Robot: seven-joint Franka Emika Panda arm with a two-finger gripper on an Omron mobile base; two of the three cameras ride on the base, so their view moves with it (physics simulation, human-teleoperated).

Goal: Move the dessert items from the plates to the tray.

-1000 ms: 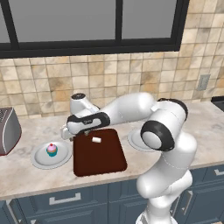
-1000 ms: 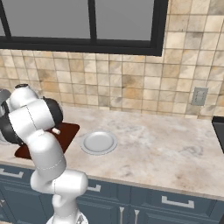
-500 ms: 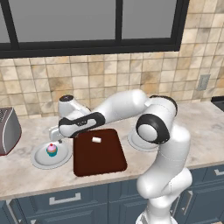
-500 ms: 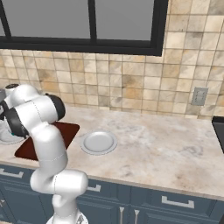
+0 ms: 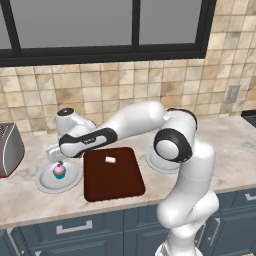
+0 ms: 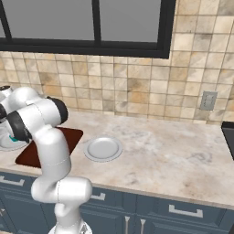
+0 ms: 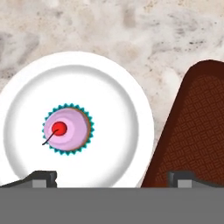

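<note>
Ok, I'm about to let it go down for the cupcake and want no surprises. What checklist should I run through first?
1. Gripper open: ok, jaws stand wide apart.
2. Cupcake upright on its plate: ok.
3. Gripper centred over cupcake: not ok, the cupcake sits off toward one fingertip.
4. Nothing else on that plate in the way: ok.
5. Tray has room: ok, just the white block on it.
6. Other plate cleared: ok.
</note>
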